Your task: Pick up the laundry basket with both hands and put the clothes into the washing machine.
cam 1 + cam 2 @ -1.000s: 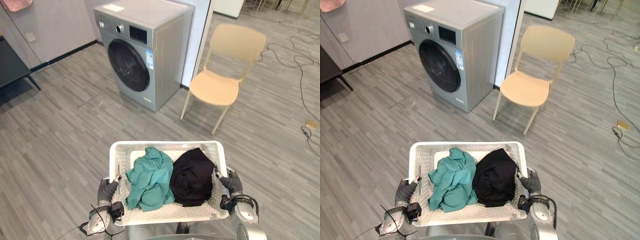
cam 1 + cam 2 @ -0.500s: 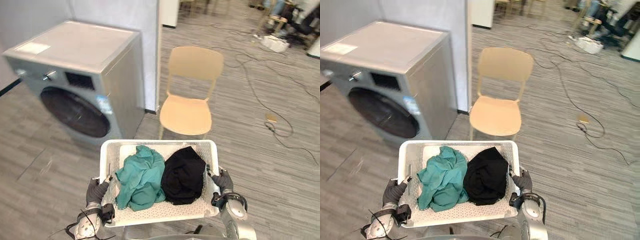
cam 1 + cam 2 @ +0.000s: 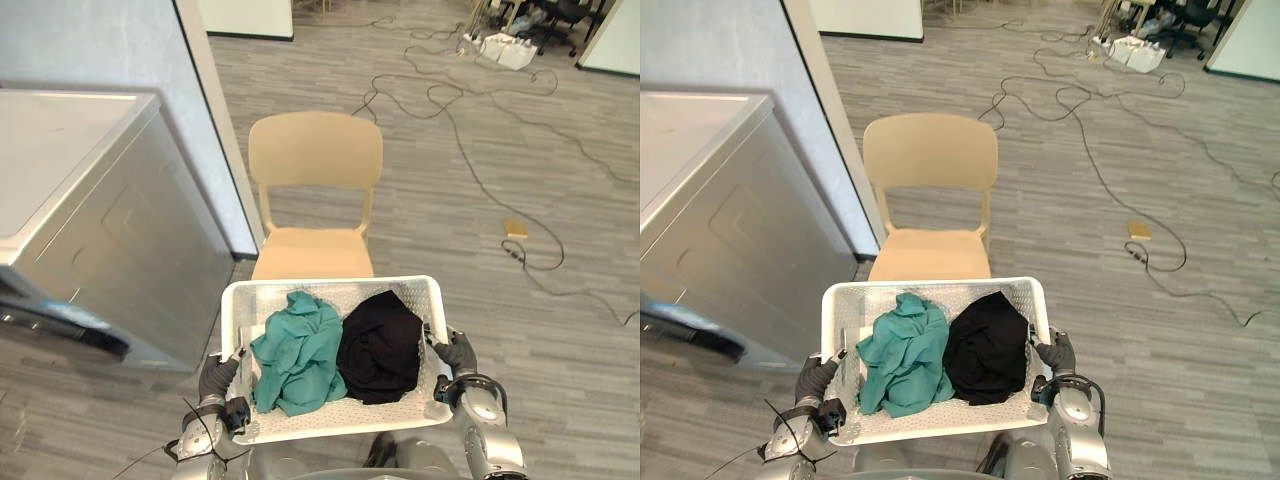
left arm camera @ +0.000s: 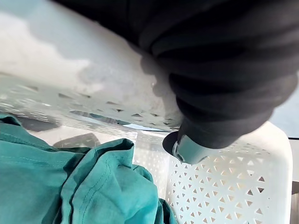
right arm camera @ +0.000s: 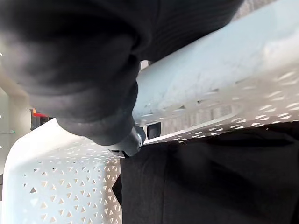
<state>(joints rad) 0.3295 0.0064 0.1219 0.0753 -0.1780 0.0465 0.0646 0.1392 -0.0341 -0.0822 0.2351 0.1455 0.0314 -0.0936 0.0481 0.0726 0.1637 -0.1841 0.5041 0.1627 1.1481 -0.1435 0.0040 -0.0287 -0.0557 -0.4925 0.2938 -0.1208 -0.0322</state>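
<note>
washing machine (image 3: 100, 230): far left, top and grey side panel showing, front face turned toward the lower left.
left hand (image 3: 216, 377): clenched over the left short rim of the laundry basket (image 3: 330, 284), one dark tip hooked inside the rim in the left wrist view.
teal garment (image 3: 297, 352): crumpled in the basket's left half, touching its neighbour.
laundry basket: carried low in front between both hands, long axis running left to right across the body.
chair (image 3: 313, 160): straight ahead, beyond the basket's far rim, beside the machine.
black garment (image 3: 380, 345): bunched in the basket's right half.
right hand (image 3: 457, 354): gripping the right short rim, likewise wrapped over it.
key relation: machine off to the left of the basket, on the left hand's side; left hand nearer; probably a turn leftward needed before the door faces the load.
hidden: door reduced to a dark blurred strip at the lower left, open or closed impossible to tell; machine cut off by the left edge.
</note>
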